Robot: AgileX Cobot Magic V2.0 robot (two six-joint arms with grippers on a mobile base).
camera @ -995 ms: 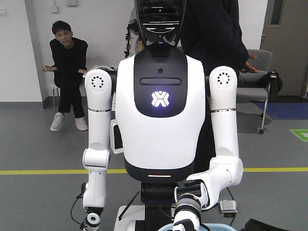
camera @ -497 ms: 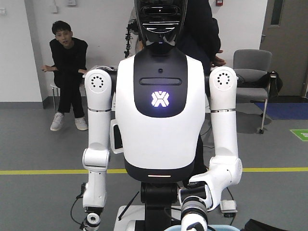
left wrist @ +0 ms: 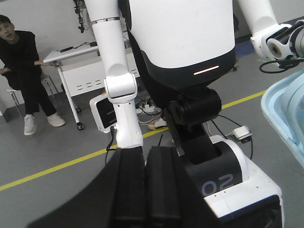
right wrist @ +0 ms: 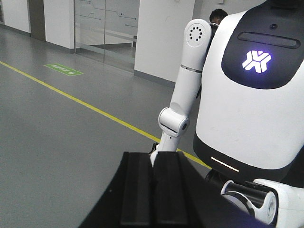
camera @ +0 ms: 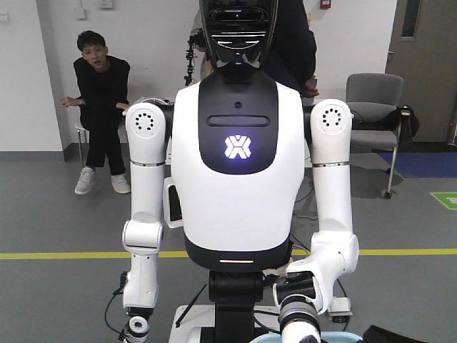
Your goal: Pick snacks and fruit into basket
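My left gripper [left wrist: 145,151] is shut with nothing between its black fingers, held up in the air facing a white humanoid robot [left wrist: 180,42]. The right gripper [right wrist: 152,156] is also shut and empty, pointing at the same robot [right wrist: 247,104]. The pale light-blue basket [left wrist: 285,111] shows only as a rounded rim at the right edge of the left wrist view, apart from my left gripper. A sliver of that rim [camera: 337,339] lies at the bottom of the front view. The snacks and the fruit are out of view.
The humanoid robot [camera: 235,157] stands close in front on a black base marked 02 [left wrist: 223,183], one forearm [camera: 303,314] bent forward over the basket. A seated person [camera: 100,100], a grey chair [camera: 375,107] and a white table [left wrist: 76,61] stand behind it.
The humanoid's bent forearm has shifted rightward at the bottom of the front view. The standing person behind it has drawn back from the chair.
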